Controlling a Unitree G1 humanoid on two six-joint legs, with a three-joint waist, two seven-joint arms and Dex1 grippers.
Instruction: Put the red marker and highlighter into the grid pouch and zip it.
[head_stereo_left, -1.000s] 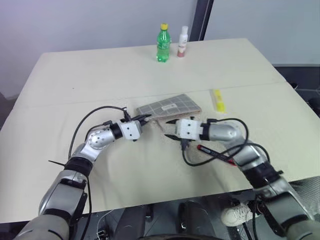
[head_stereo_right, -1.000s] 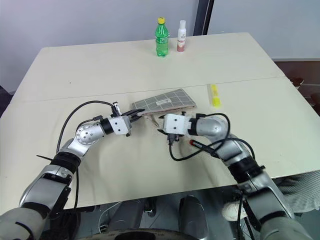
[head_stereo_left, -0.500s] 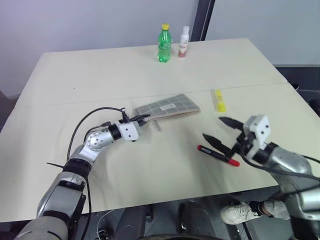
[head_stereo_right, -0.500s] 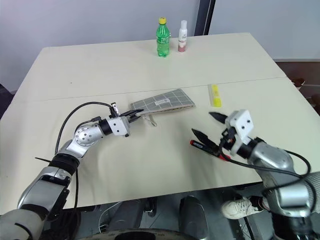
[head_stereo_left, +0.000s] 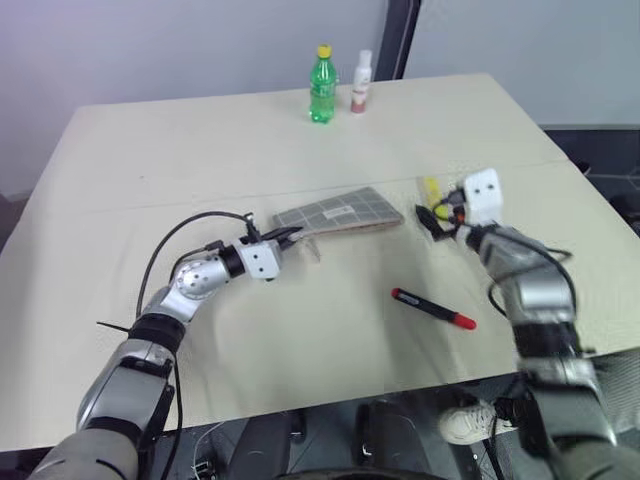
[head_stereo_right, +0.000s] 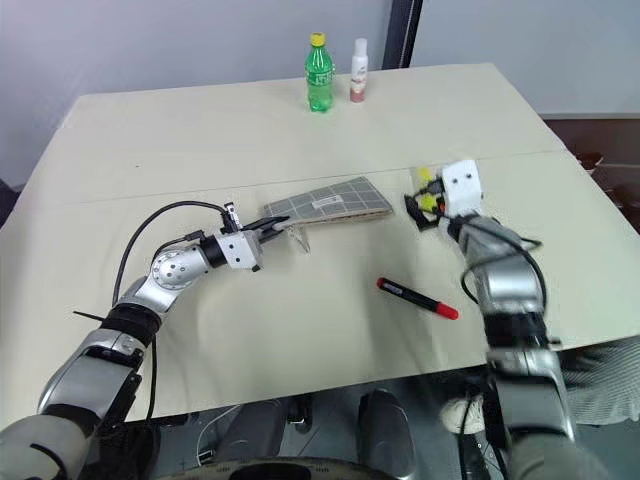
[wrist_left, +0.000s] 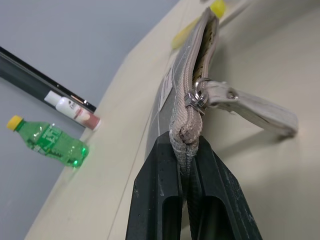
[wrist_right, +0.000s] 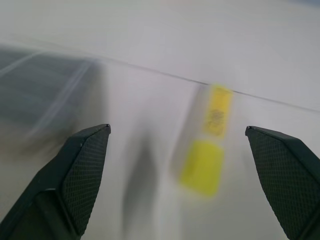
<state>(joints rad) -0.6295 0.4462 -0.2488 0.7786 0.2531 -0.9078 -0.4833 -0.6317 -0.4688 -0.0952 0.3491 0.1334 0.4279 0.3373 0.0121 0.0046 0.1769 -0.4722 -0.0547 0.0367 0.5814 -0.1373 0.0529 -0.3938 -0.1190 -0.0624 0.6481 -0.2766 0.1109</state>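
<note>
The left claw (wrist_left: 186, 200) is clamped on the near corner of the grid pouch (head_stereo_left: 338, 213), holding that end lifted off the desk (head_stereo_left: 200, 150) with the zipper mouth gaping and the pull cord (wrist_left: 250, 107) hanging loose to one side; the rest of the pouch lies toward the middle of the desk; the right claw (wrist_right: 180, 165) stands wide open and empty, poised over the highlighter (wrist_right: 207, 150), which lies on the desk just beyond the pouch's far end on the robot's right; the red marker (head_stereo_left: 433, 308) lies on its own nearer the front edge, well apart from both claws; the step in hand looks to be picking up the highlighter, and to do it well the right claw should come down with one finger on each long side of the yellow barrel, squarely across it and near its middle, so the short, thick pen does not roll or squirt out as the fingers close; the left claw should keep the pouch mouth steady and raised so the opening is ready; the green bottle (head_stereo_left: 321, 85) and the small white bottle (head_stereo_left: 361, 82) at the far edge are well clear.
</note>
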